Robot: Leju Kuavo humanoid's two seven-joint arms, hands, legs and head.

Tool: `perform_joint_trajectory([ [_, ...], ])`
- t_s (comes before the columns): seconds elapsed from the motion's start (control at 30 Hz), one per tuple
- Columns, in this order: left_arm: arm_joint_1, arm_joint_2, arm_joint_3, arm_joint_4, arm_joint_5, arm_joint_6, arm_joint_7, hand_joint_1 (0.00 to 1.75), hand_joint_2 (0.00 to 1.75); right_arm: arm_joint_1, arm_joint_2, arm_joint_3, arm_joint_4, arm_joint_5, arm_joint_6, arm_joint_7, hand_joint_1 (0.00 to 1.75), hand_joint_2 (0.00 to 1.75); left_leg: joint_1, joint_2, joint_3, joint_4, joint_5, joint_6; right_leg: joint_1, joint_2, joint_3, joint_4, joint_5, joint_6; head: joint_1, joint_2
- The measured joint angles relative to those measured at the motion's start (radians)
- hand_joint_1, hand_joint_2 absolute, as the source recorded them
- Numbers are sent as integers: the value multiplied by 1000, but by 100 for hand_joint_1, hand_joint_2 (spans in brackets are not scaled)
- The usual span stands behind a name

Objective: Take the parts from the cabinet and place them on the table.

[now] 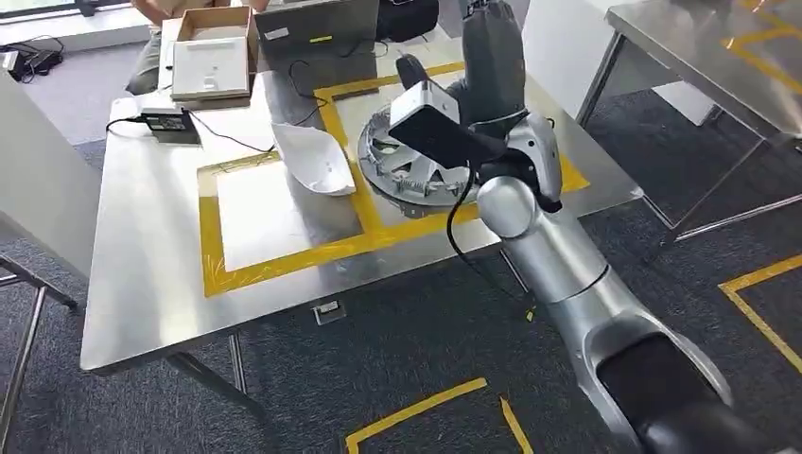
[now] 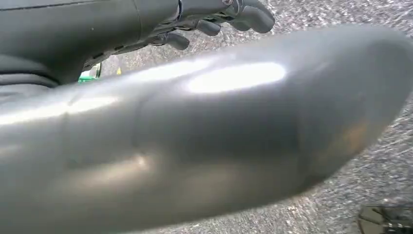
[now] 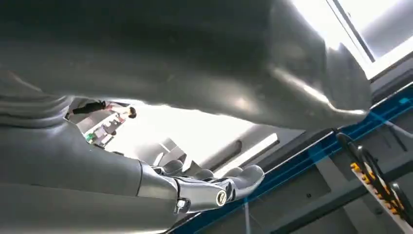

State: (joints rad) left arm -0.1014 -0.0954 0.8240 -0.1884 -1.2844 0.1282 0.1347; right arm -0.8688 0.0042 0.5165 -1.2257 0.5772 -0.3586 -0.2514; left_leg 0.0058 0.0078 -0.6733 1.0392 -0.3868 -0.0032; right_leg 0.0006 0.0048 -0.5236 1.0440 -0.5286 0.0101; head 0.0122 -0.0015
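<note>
On the steel table point(image 1: 142, 284) a white curved part point(image 1: 317, 159) lies across the strip of yellow tape between two taped squares. A round metal part with spokes point(image 1: 416, 180) lies in the right square. My right arm is raised in front of that round part, and its hand point(image 1: 492, 66) points up. In the right wrist view the right hand point(image 3: 209, 187) has its fingers stretched out and holds nothing. My left hand point(image 2: 219, 19) hangs over grey carpet, its fingers loosely apart around nothing.
At the table's far end stand a cardboard box point(image 1: 213, 52), a black power adapter with cable point(image 1: 170, 123) and a laptop point(image 1: 317, 33). A person point(image 1: 151, 47) sits behind them. A second steel table point(image 1: 719, 57) stands to the right. Yellow tape marks the carpet.
</note>
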Motion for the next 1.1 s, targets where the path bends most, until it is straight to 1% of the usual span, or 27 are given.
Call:
perform_joint_trajectory([
  [0.03, 0, 0, 0, 0, 0, 1, 0, 0, 0, -3, 0, 0, 1, 0, 0, -2, 0, 0, 0, 0, 1, 0, 5, -6, 0, 0, -2, -10, -2, -7, 7, 0],
  [0.1, -1, 0, 0, 0, 0, 2, 0, 0, 0, -3, -1, 0, 3, 0, 0, -5, 0, 0, 1, -1, 0, -10, 23, -20, 3, 0, -9, -9, 11, -21, 6, 0],
  [0.13, 0, 1, 0, 0, 0, 3, 0, 0, 0, -4, -1, 0, 6, 1, 0, -7, 0, 0, 4, -3, -5, -8, 26, -25, -6, -5, -20, -19, 28, -30, 7, 0],
  [0.17, 0, 1, 0, 0, 1, 5, 0, 0, 0, -5, 0, 0, 7, 1, -1, -9, 0, 0, 4, -5, -18, 13, -19, -31, -7, -6, -28, -21, 41, -35, 5, 0],
  [0.23, 0, -2, 0, 2, 1, 5, 0, 0, 0, -4, 0, 0, 10, 1, -2, -8, 0, 0, 7, -6, -52, 134, -151, -41, -8, -5, -59, -21, 66, -42, 2, 0],
  [0.27, 0, -2, 0, 2, 1, 5, 0, 0, 0, -3, 0, 0, 11, 1, -2, -10, 0, 0, 8, -6, -66, 206, -193, -45, -8, -5, -76, -21, 78, -42, 3, 0],
  [0.3, -1, -2, 0, 2, 1, 5, 0, 0, 0, -2, 0, 0, 12, 1, -2, -10, 0, 0, 7, -7, -73, 265, -211, -48, -8, -5, -92, -20, 90, -40, 2, 0],
  [0.33, -1, -2, 0, 2, 3, 5, 0, 0, 0, 0, 0, 0, 14, 1, -2, -10, 0, 0, 8, -6, -64, 295, -194, -50, -8, -6, -109, -18, 103, -38, 2, 0],
  [0.37, -1, -1, 0, 2, 3, 5, 0, 0, 0, 2, 0, 0, 15, 1, -2, -10, 0, 0, 9, -6, -44, 288, -165, -50, -9, -6, -122, -17, 112, -35, 3, 0],
  [0.53, -1, 0, 0, 2, 3, 5, 0, 0, 0, 2, 0, 0, 15, 1, -2, -10, 0, 0, 9, -6, -34, 279, -153, -50, -10, -6, -127, -16, 115, -34, 3, 0],
  [0.57, -1, 0, 0, 2, 4, 5, 0, 0, 0, 3, 0, 0, 17, 2, -2, -10, 0, 0, 11, -6, 29, 209, -107, -52, -12, -7, -147, -12, 129, -29, 2, 0],
  [0.6, -3, 0, 0, 1, 4, 5, -1, 0, 0, 1, 0, 0, 18, 2, -3, -10, 0, 0, 14, -8, 123, 78, -122, -52, -13, -7, -161, -5, 141, -19, 2, 0],
  [0.63, -4, 0, 0, 1, 4, 6, -2, 0, 0, -3, -1, 1, 18, 0, -7, -11, 0, 0, 3, -14, 159, 2, -157, -23, -10, -7, -166, -9, 168, -1, 2, 0],
  [0.67, -4, 0, 0, 1, 3, 6, -2, 0, 0, -3, -1, 1, 19, 0, -9, -8, 0, 0, 0, -14, 155, 3, -152, -14, -11, -7, -165, -14, 177, 6, 2, 0],
  [0.7, -3, 0, 0, 2, 3, 6, -2, 0, 0, -3, -2, 1, 20, 0, -11, -6, 0, 0, 4, -10, 146, -3, -139, 0, -12, -6, -168, -15, 185, 13, -1, 0],
  [0.73, -5, -1, 0, 2, 3, 6, -2, 0, 0, -3, -5, 1, 23, 0, -13, -6, 0, 0, 6, -4, 137, -2, -128, 11, -15, -5, -180, 1, 151, 17, 1, 0],
  [0.77, -6, 0, 0, 1, 3, 6, -2, 0, 0, -3, -6, 1, 23, 1, -15, -6, 0, 0, 6, -4, 129, -2, -116, 19, -14, -5, -195, 43, 90, 20, 2, 0],
  [0.8, -6, 1, 0, 0, 2, 6, -2, 0, 0, -3, -6, 1, 23, 1, -19, -4, 0, 0, 5, -3, 112, -2, -103, 21, -15, -5, -216, 115, 23, 24, 2, 0],
  [0.83, -6, 1, 0, 0, 1, 7, -2, 0, 0, -2, -6, 1, 23, 2, -19, -2, 0, 0, 3, -2, 97, -1, -90, 23, -15, -5, -234, 192, -26, 26, 2, 0],
  [0.87, -6, 1, 0, 0, 0, 7, -2, 0, 0, 0, -7, 1, 24, 4, -19, 0, 0, 0, 1, -2, 80, 0, -77, 24, -14, -5, -247, 264, -51, 26, 2, 0],
  [0.9, -6, 1, 0, 0, 0, 7, -2, 0, 0, 3, -8, 2, 25, 4, -20, 2, 0, 0, -1, -2, 62, 1, -65, 25, -14, -5, -245, 305, -40, 24, 2, 0],
  [0.93, -5, 1, 0, 0, 0, 7, -2, 0, 0, 5, -8, 2, 26, 5, -20, 2, 0, 0, -3, -1, 47, 3, -54, 24, -13, -5, -225, 299, -10, 20, 2, 0],
  [0.97, -5, 1, 0, 0, 0, 7, -2, 0, 0, 6, -8, 2, 26, 6, -20, 2, 0, 0, -6, -1, 32, 3, -43, 24, -9, -5, -182, 255, 25, 13, 2, 0],
  [1.0, -6, 1, 0, 0, 0, 7, -2, 0, 0, 5, -8, 2, 26, 6, -20, 2, 0, 0, -8, -2, 20, 4, -32, 23, -5, -5, -123, 180, 48, 3, 2, 0],
  [1.03, -7, 0, 0, 0, 0, 7, -2, 0, 0, 3, -8, 2, 26, 6, -21, 2, 0, 0, -9, -2, 13, 5, -23, 22, 1, -4, -54, 89, 45, -10, 2, 0],
  [1.07, -5, -5, 0, 0, 0, 7, -2, 0, 0, 1, -8, 2, 25, 7, -21, 2, 0, 0, -13, -3, 6, 6, -15, 15, 5, -7, 1, -1, -8, -25, 1, 0],
  [1.1, -5, -3, 0, -1, 0, 8, -2, 0, 0, 2, -8, 2, 24, 7, -23, 0, 0, 0, -8, -2, 8, 0, -5, 8, 8, -8, 1, -6, 1, -15, 0, 0],
])
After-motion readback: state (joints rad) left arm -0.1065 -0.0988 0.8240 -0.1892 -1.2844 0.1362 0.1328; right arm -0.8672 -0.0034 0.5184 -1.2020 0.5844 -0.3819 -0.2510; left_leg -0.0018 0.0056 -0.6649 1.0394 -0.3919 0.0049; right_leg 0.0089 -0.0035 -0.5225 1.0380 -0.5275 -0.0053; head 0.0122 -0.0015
